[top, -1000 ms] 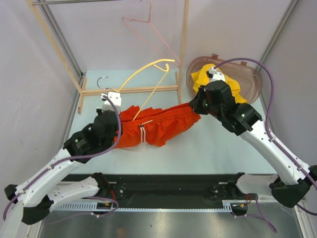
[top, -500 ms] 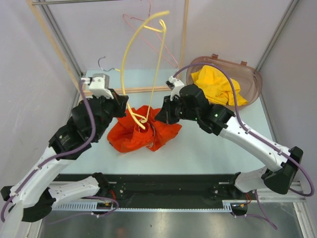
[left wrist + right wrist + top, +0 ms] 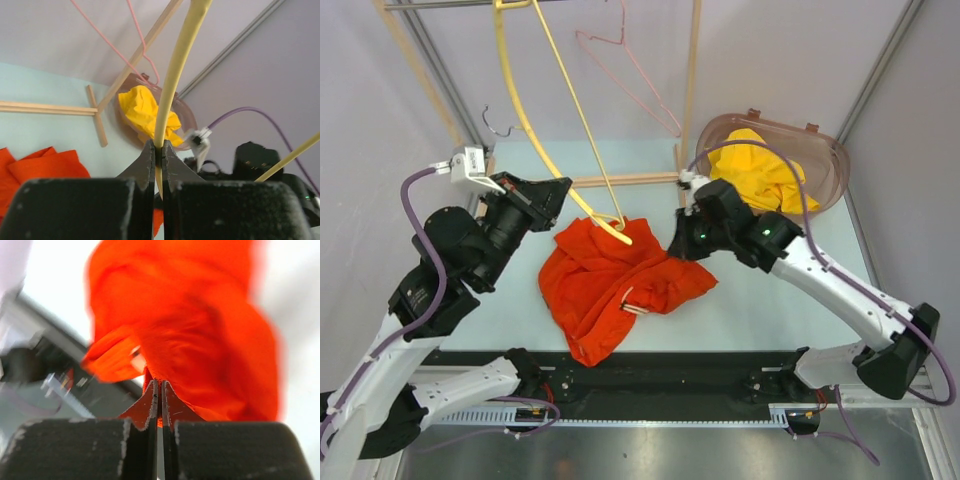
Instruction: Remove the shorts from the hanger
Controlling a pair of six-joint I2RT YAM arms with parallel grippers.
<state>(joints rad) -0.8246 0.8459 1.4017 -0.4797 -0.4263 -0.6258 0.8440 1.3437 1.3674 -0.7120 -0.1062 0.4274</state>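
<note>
Pale teal desk [image 3: 740,305] under left tool [image 3: 563,190] and right tool [image 3: 672,245]. Wooden rack [image 3: 692,90] beyond left tool, plain pale walls [image 3: 790,50] behind it. Aluminium post [image 3: 880,70] beyond right tool. Even light.

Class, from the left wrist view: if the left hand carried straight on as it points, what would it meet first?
The left hand grips the yellow hanger; beyond it, probably the basket of yellow shorts, though depth is unclear.

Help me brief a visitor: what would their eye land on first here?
The orange-red shorts, crumpled mid-table with the right gripper shut on their right side. Next, the long yellow hanger slanting from them up to the back left, pinched by the left gripper. Then the yellow shorts heaped in the brown basket at the back right.
</note>
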